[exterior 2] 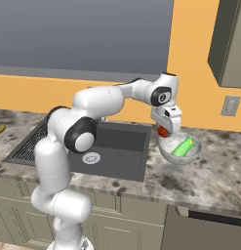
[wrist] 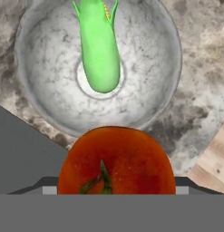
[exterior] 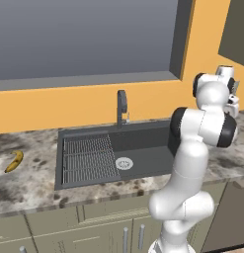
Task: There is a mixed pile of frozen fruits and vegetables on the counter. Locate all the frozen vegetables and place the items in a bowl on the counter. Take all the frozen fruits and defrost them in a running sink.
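Note:
My gripper (exterior 2: 165, 128) is shut on the red tomato (exterior 2: 163, 131), holding it just above the near-left rim of the greyish bowl (exterior 2: 176, 157) on the counter (exterior 2: 210, 176). In the hand view the fingertips show on either side of the tomato (wrist: 116, 159). Beyond it the light-green elongated vegetable (wrist: 99, 50) lies in the bowl (wrist: 50, 95), leaning on the far wall (exterior 2: 183, 146). The yellow banana (exterior: 14, 161) lies on the counter left of the sink (exterior: 143, 158), far from the gripper.
The dark faucet (exterior: 122, 107) stands behind the sink, with the ribbed rack (exterior: 89, 159) in its left half. A wall cabinet (exterior 2: 229, 41) and a wall outlet (exterior 2: 231, 105) are to the right above the bowl. The counter edge runs close in front.

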{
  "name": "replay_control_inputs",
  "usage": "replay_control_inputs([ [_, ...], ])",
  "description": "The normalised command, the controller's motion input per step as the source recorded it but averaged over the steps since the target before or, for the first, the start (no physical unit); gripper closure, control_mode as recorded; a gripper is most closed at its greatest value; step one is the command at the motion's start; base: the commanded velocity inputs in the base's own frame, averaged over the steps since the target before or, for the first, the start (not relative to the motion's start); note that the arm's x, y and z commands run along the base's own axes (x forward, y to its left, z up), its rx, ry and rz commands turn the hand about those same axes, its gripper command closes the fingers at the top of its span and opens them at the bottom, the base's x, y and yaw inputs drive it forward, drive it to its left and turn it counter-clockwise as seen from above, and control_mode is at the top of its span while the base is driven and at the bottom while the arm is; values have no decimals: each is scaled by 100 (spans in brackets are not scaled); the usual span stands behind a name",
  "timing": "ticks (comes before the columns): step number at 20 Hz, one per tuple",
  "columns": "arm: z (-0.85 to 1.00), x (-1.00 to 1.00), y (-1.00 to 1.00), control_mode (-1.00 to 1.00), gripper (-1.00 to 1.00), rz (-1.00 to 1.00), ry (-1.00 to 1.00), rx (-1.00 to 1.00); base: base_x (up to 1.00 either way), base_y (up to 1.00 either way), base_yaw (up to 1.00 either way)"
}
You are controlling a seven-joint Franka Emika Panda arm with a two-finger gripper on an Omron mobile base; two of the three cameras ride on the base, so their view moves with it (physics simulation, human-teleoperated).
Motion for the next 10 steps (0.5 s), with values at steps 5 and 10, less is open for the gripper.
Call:
replay_control_inputs([
  [5, -13, 8, -13, -100, 100, -6, 0, 0, 0, 0, 0],
  [10, -13, 10, -13, -100, 100, -6, 0, 0, 0, 0, 0],
])
